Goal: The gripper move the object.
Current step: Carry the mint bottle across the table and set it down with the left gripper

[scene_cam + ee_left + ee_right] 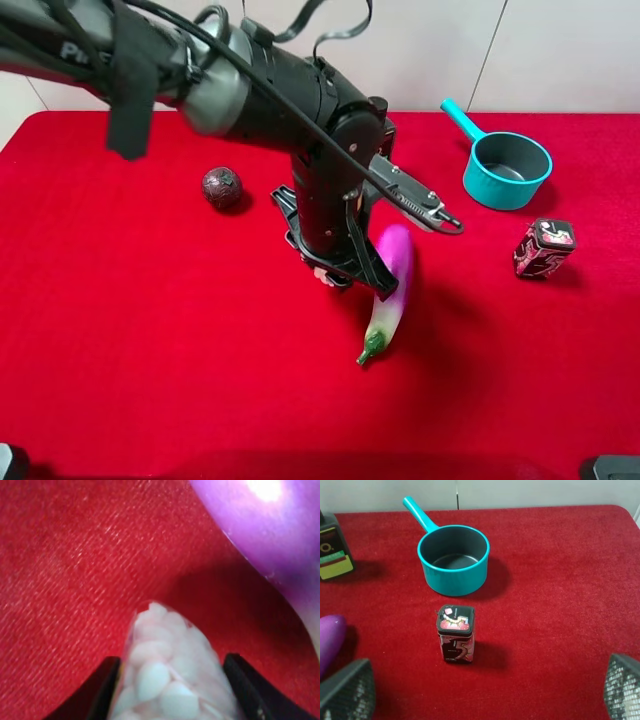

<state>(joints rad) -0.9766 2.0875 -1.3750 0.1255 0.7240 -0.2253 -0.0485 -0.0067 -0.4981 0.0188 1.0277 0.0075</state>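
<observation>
My left gripper (335,272) reaches across to the middle of the red cloth and points down, right beside a purple eggplant (392,285). In the left wrist view the gripper (170,666) is shut on a pale, bumpy thing like a corn cob, with a black finger (102,692) pressed to each side. From above only a pale bit of the cob-like thing shows under the claw. My right gripper (485,697) is open and empty, its mesh-padded fingers (347,690) wide apart.
A teal saucepan (508,168) stands at the back right, with a red-black tin (544,247) in front of it. A dark round ball (222,187) lies left of the arm. A dark pump bottle (333,550) shows in the right wrist view.
</observation>
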